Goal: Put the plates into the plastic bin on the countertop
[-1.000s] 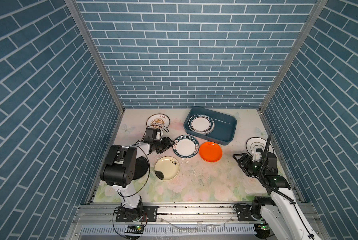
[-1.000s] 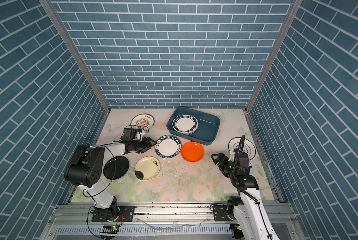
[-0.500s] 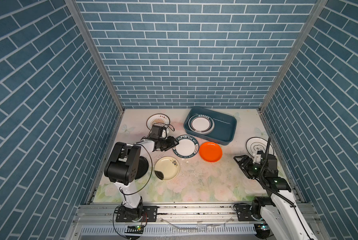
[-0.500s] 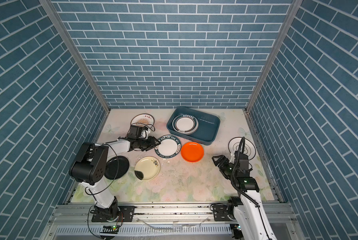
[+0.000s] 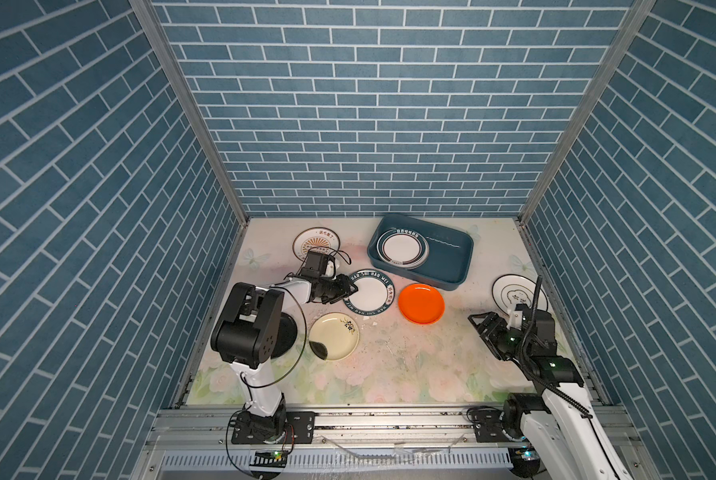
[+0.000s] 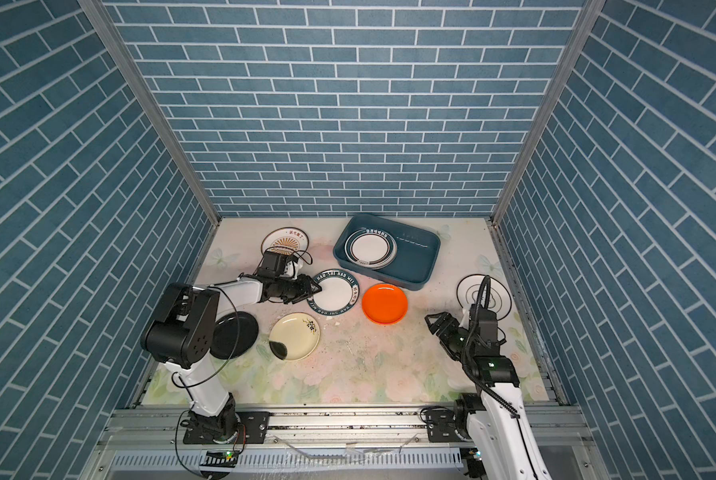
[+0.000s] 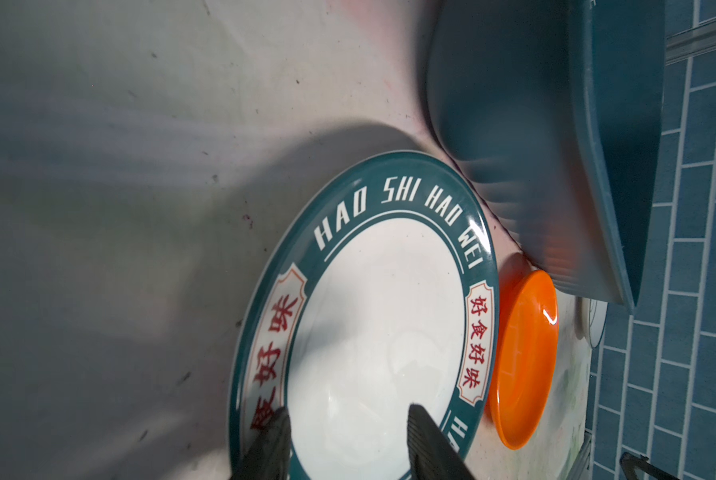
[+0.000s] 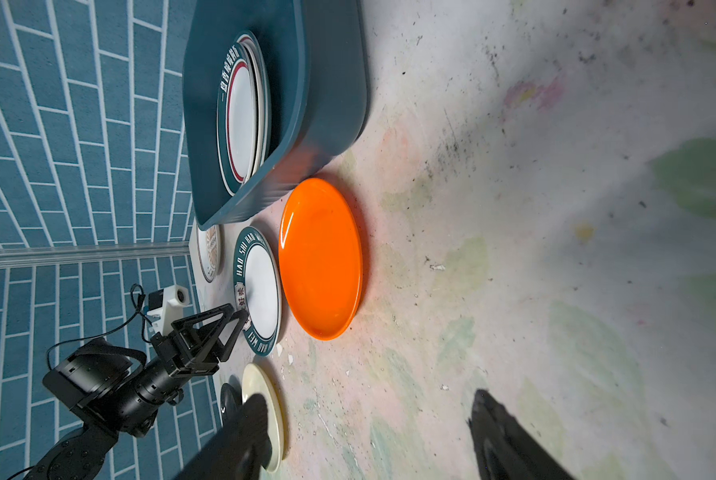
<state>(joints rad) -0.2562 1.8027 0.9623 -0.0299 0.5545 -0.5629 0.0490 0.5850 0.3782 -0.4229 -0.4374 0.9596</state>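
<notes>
Plates (image 5: 371, 293): six lie loose on the countertop (image 5: 389, 365), and more sit in the plastic bin (image 5: 452, 266). Entries run left to right across both top views.

- black plate (image 6: 246, 332): front left, flat, partly hidden under the left arm (image 5: 248, 328).
- sunburst plate (image 5: 315, 245): back left, flat, just behind the left gripper's wrist.
- cream plate (image 5: 333, 336): just right of the black plate, with a dark blotch on its near edge.
- left gripper (image 5: 350, 289): low, pointing rightward over the left edge of the lettered plate (image 7: 373, 332). Its fingers (image 7: 265, 444) are parted, not clamped. One is over the red-character band of the rim, the other over the white well. The plate lies flat on the countertop. Whether either finger touches it cannot be told.
- plastic bin: back centre, with a stack (image 8: 242, 108) of teal-rimmed plates at its left end.
- orange plate (image 5: 421, 303): just right of the lettered plate, close to the bin's front wall.
- right gripper (image 5: 479, 322): well right of the orange plate, above the countertop, fingers (image 8: 497, 436) spread wide with nothing between them.
- outline plate (image 5: 514, 293): far right, flat, behind the right gripper.
</notes>
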